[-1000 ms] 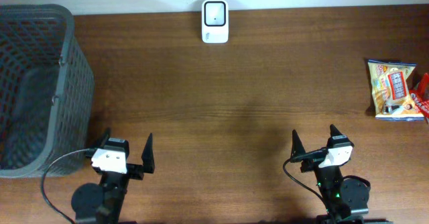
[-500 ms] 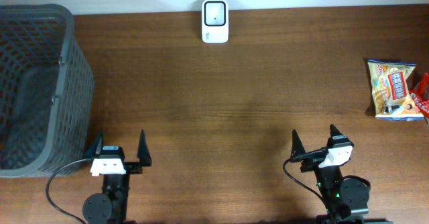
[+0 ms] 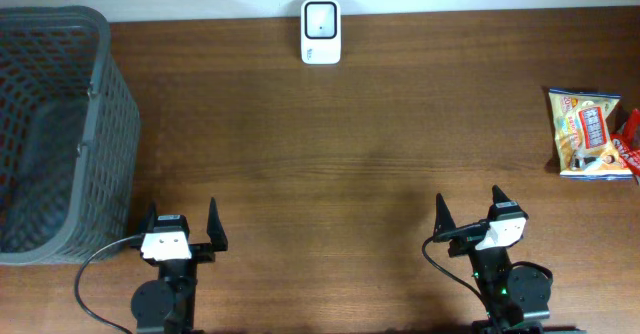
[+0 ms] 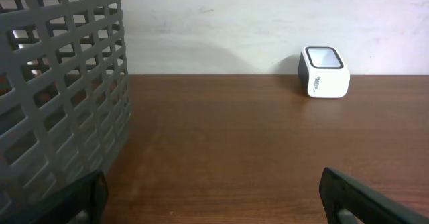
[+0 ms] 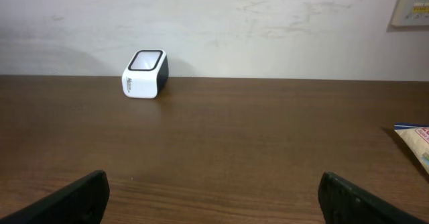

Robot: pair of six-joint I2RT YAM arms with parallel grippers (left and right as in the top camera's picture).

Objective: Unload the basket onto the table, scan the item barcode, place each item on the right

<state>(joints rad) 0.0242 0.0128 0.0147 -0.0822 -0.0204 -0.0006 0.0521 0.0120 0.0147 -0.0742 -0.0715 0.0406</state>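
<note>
The left gripper has its fingers spread wide, and nothing is between them. In its wrist view the dark fingertips sit in the bottom corners, with only bare table between them. The right gripper is spread just as wide and is also empty. Its fingertips frame the same brown wood.

Both grippers are at the near edge of the table and both point toward the scanner. They are well apart from it, the left gripper off to the scanner's left and the right gripper off to its right.

The scanner is a small white block with a dark-framed window on its top face. It stands at the far edge of the table, close to the pale wall.

The item is a snack bag. It lies flat, printed side up, well to the right of the scanner and nearer the robot than it, by the table's right edge. No gripper touches it. A red pack lies against the bag's right side, cut off by the frame.

A grey mesh basket stands well to the left of the scanner. Its near corner is just beside the left gripper.
</note>
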